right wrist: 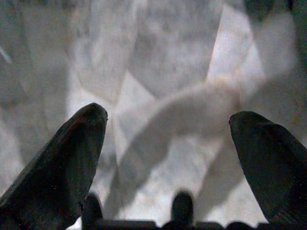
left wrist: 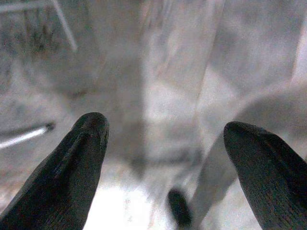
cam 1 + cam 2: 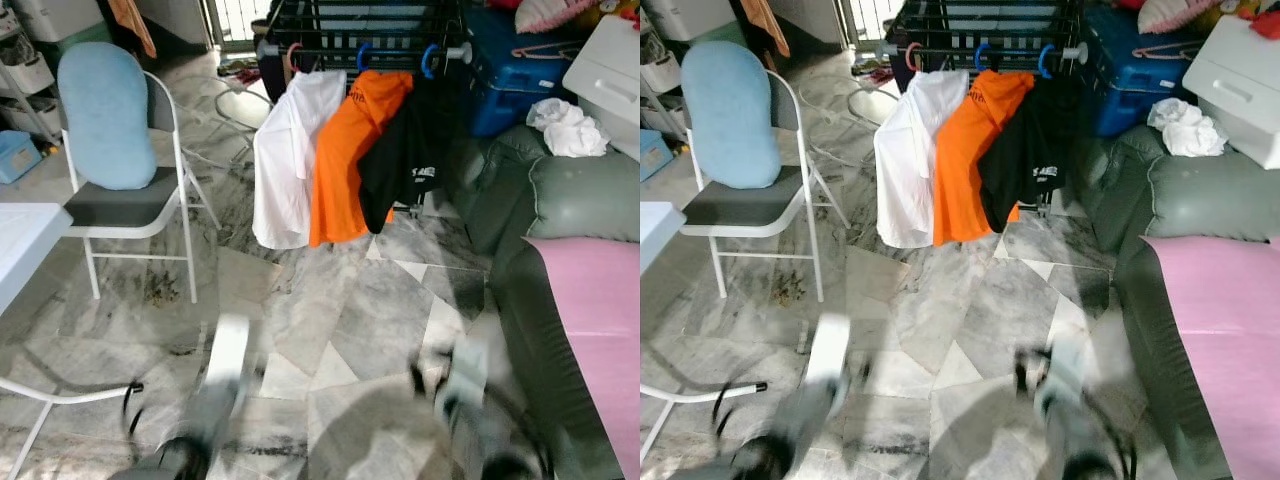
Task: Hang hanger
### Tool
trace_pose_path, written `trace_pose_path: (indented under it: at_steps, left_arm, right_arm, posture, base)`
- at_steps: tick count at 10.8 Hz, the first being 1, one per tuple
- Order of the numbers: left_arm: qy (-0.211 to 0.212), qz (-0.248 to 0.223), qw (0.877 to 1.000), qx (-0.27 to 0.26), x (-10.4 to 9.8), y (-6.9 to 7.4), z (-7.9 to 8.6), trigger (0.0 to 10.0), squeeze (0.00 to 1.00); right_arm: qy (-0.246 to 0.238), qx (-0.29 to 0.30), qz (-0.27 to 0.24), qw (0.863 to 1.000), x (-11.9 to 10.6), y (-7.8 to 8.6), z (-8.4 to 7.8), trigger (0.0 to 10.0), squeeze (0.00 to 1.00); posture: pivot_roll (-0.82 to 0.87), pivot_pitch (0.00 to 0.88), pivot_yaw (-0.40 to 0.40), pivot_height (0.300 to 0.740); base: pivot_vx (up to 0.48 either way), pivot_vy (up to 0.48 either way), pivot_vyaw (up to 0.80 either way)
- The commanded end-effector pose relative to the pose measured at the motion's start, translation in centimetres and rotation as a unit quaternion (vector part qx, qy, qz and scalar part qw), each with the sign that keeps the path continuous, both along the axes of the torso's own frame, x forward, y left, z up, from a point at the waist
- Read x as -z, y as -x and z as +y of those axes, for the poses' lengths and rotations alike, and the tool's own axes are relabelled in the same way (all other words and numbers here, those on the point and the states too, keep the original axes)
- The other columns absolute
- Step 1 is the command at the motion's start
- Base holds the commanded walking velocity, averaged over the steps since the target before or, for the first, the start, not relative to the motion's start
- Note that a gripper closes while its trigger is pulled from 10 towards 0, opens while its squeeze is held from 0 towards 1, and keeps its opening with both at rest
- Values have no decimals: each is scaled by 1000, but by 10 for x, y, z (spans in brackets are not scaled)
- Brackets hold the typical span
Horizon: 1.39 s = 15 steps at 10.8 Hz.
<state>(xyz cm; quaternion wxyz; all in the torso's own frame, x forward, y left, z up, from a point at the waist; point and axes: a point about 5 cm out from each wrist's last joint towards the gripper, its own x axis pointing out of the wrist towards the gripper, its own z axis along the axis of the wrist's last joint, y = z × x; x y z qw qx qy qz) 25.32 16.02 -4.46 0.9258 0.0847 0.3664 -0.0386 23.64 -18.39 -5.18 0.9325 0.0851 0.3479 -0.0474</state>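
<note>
- Three shirts on coloured plastic hangers hang side by side on the black metal drying rack (image 3: 360, 30), well ahead of both my grippers: white shirt (image 3: 290, 150), orange shirt (image 3: 350, 150), black shirt (image 3: 410, 150).
- My left gripper (image 2: 163, 143) hangs low over the grey marble floor (image 3: 340, 310), fingers spread apart, empty.
- My right gripper (image 1: 168, 139) hangs likewise, fingers wide, holding nothing.
</note>
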Motion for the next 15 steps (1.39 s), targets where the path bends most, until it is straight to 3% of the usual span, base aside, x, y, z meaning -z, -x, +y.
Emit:
trace_pose_path:
  at_steps: [1, 2, 4, 12, 15]
  left_arm:
    - [-20, -6, 1000, 6, -2, -2, 6, 10000, 0]
    - [-33, 16, 999, 9, 5, 8, 13, 10000, 0]
    - [-57, 36, 998, 17, 10, 17, 20, 10000, 0]
    - [-62, 68, 996, 2, 23, 37, 22, 10000, 0]
    - [-64, 69, 996, 1, 24, 38, 22, 10000, 0]
  right_arm:
    - [1, -6, 26, 1000, 7, 8, 2, 10000, 0]
    - [7, -15, 68, 998, 19, 28, 0, 10000, 0]
    - [21, -28, 93, 995, 26, 41, -3, 10000, 0]
    - [61, -79, 104, 990, 24, 38, -4, 10000, 0]
    - [60, -81, 105, 989, 25, 38, -3, 10000, 0]
  posture:
    - [-165, 18, 50, 740]
    - [-153, 16, 41, 740]
    - [-145, 18, 35, 740]
    - [-112, 18, -27, 740]
    - [-112, 18, -27, 740]
  base:
    - [0, 0, 0]
    - [0, 0, 0]
    - [0, 0, 0]
    - [0, 0, 0]
    - [0, 0, 0]
